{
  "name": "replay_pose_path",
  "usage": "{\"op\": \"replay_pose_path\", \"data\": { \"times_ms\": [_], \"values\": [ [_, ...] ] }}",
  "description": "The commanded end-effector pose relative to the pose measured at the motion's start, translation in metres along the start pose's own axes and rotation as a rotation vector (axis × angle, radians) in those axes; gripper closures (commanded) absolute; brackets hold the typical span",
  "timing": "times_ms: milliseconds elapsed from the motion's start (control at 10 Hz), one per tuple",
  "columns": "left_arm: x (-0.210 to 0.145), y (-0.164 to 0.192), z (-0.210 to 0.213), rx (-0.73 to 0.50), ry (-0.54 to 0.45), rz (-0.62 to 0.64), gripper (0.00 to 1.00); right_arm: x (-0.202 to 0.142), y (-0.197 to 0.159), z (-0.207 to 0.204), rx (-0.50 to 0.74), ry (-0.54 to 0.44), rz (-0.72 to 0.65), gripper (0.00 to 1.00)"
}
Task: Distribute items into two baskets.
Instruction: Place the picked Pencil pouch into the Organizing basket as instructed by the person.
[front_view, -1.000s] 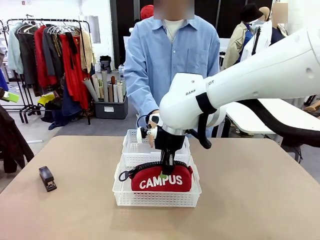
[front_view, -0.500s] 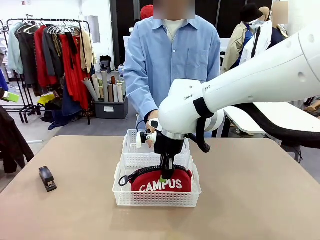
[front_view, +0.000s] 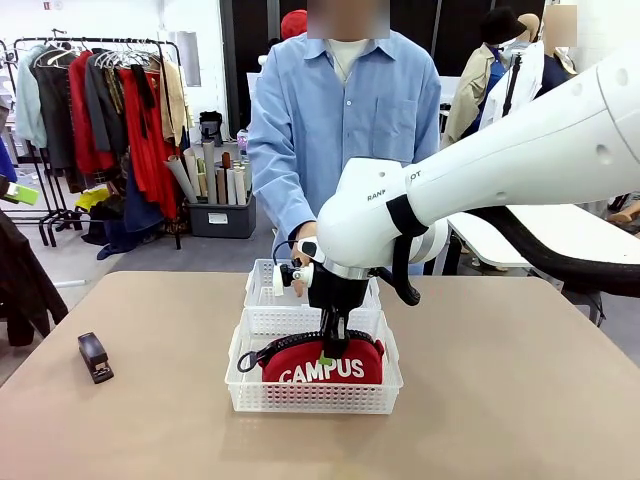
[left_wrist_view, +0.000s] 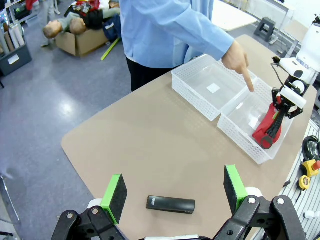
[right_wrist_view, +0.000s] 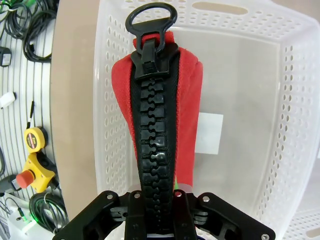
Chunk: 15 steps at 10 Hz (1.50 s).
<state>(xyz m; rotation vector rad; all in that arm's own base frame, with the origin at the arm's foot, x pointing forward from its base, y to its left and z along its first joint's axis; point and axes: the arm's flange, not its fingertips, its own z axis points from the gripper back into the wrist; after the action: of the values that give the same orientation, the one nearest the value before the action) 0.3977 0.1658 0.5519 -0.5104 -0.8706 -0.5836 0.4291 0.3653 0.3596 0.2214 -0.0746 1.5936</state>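
The right tool (front_view: 326, 346) is pointing straight down, gripping the red fabric pouch (front_view: 320, 368) inside the white perforated basket (front_view: 300, 400) below it.

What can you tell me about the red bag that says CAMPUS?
It is a red fabric pouch with white CAMPUS letters on its side. A chunky black zipper runs along its top, closed, with a black ring pull at one end. It stands zipper up inside the nearer white basket. The right gripper pinches it from above at the zipper.
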Motion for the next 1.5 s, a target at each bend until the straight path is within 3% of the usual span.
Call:
{"op": "replay_pose_path", "data": {
  "times_ms": [0, 200, 300, 700, 800, 1400],
  "values": [
    [0.0, 0.0, 0.0, -0.01, -0.02, -0.005, 0.0, 0.001, 0.001, 0.003, -0.005, -0.002, -0.003, 1.0],
    [0.0, 0.0, 0.0, -0.01, -0.02, -0.005, 0.0, -0.001, -0.002, 0.003, -0.012, -0.021, -0.011, 1.0],
    [0.0, 0.0, 0.0, -0.01, -0.02, -0.005, 0.0, -0.003, -0.003, 0.005, -0.008, -0.056, -0.032, 0.89],
    [0.0, 0.0, 0.0, -0.01, -0.02, -0.005, 0.0, -0.009, 0.001, 0.012, -0.027, -0.091, -0.036, 0.09],
    [0.0, 0.0, 0.0, -0.01, -0.02, -0.005, 0.0, -0.01, 0.002, 0.015, -0.022, -0.101, -0.041, 0.0],
    [0.0, 0.0, 0.0, -0.01, -0.02, -0.005, 0.0, -0.023, 0.014, 0.078, -0.053, -0.024, -0.042, 0.0]
  ]
}}
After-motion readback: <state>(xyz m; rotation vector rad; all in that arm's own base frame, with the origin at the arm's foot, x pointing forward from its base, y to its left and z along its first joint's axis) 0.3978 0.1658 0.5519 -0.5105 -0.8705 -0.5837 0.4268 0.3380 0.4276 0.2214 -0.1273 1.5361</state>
